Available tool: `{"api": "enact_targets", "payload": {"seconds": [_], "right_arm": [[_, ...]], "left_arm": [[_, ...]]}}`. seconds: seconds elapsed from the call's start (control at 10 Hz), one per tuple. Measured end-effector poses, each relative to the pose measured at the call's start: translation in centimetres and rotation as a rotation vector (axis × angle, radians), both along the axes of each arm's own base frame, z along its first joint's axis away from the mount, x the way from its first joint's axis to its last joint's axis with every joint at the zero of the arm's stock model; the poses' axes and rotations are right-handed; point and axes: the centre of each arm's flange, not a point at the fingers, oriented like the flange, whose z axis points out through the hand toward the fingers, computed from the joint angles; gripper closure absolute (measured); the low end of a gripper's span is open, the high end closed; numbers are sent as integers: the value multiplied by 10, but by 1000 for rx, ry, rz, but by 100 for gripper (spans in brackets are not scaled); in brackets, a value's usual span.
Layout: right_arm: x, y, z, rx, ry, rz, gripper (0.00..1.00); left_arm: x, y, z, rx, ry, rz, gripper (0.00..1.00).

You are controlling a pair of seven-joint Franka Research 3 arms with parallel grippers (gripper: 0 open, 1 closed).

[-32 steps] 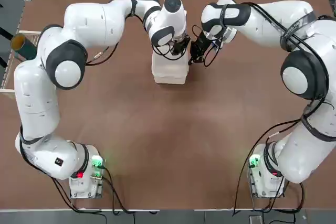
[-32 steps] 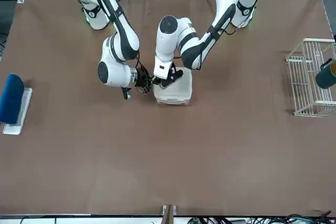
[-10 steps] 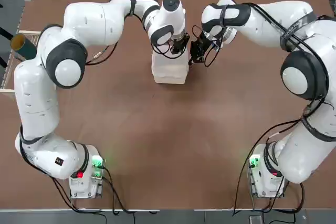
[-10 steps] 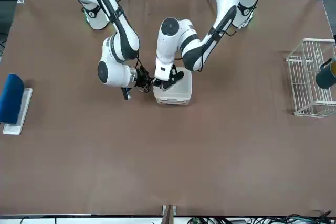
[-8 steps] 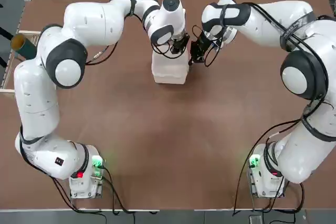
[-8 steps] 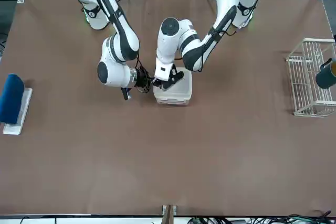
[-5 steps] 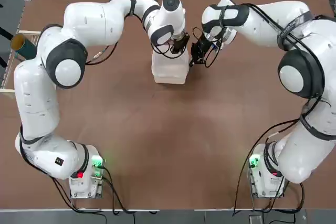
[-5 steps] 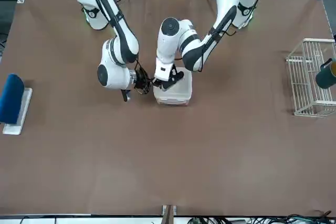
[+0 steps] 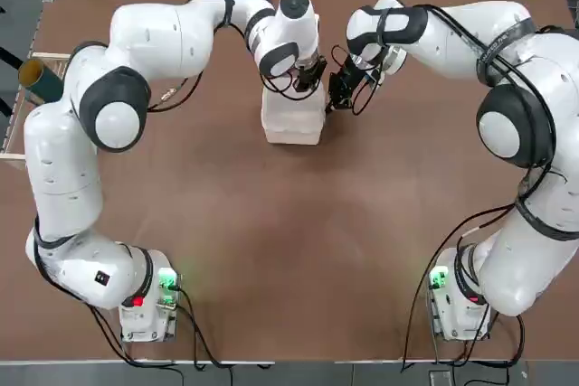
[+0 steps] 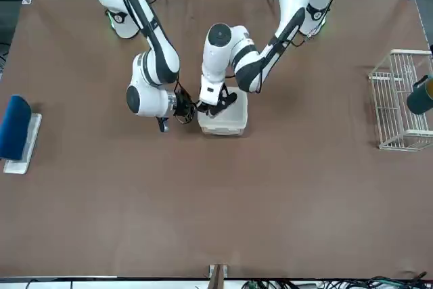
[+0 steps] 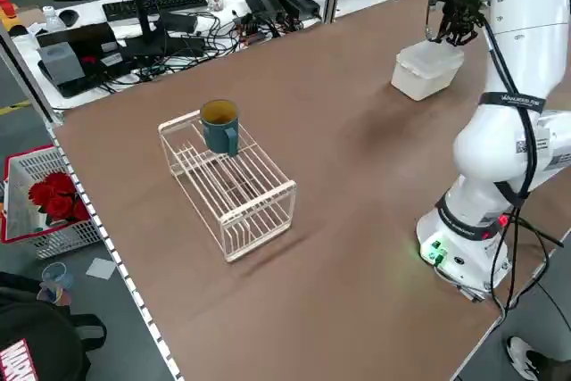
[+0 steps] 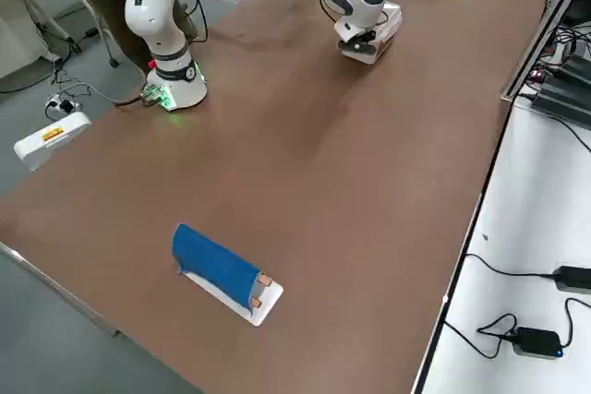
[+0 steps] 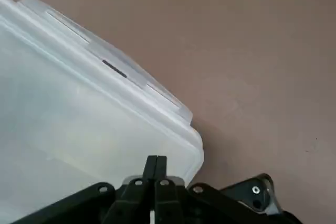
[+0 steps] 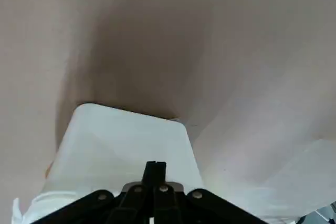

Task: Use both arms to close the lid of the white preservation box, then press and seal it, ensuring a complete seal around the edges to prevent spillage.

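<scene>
Two closed grippers meet at one small target near the far middle of the table [image 9: 271, 250] in the top view: the white preservation box [image 9: 291, 124] lies with its long axis running away from the bases; the left gripper [image 9: 310, 80] is over its far end, fingers together, while the right gripper [image 9: 336, 97], also pinched shut, sits just beside the box's right flank, so the left arm is the nearer to the lid; brown tabletop all round is bare.

Front view: the lid [image 10: 223, 114] looks down on the box; the left gripper [image 10: 218, 101] presses at its rear part and the right gripper [image 10: 184, 110] is at the side wall; a wire rack [image 10: 400, 99] with a teal cup and a blue-topped tray [image 10: 17, 133] stand well apart.

Left wrist view: shut fingertips [image 13: 156, 167] rest on the lid by a corner, the edges [image 13: 131, 77] running diagonally away.

Right wrist view: the closed fingers [image 14: 154, 170] are in front of the box's white side wall; whether they touch it I cannot tell; pressing along the remaining rim seems the next need.
</scene>
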Motion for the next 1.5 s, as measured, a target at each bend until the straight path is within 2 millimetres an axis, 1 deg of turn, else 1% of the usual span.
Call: {"api": "enact_targets", "payload": {"seconds": [0.3,0.5,1.0,1.2,1.3,1.4,1.5], "right_arm": [[1,1,1,-3,0,-4,99],[0,8,2,-10,-11,-4,99],[-1,12,2,-28,-15,-15,99],[0,11,3,-26,-9,-13,99],[4,9,7,-28,-1,-1,99],[17,6,23,-20,-2,11,99],[34,2,48,-10,-19,19,98]], "left_arm": [[1,1,0,-2,-1,2,99],[1,1,0,-2,-1,2,99],[3,1,0,-3,-1,4,99],[8,5,2,-6,-3,13,99],[16,12,3,-2,-1,29,99],[28,24,6,8,2,51,99],[38,35,15,18,9,68,99]]}}
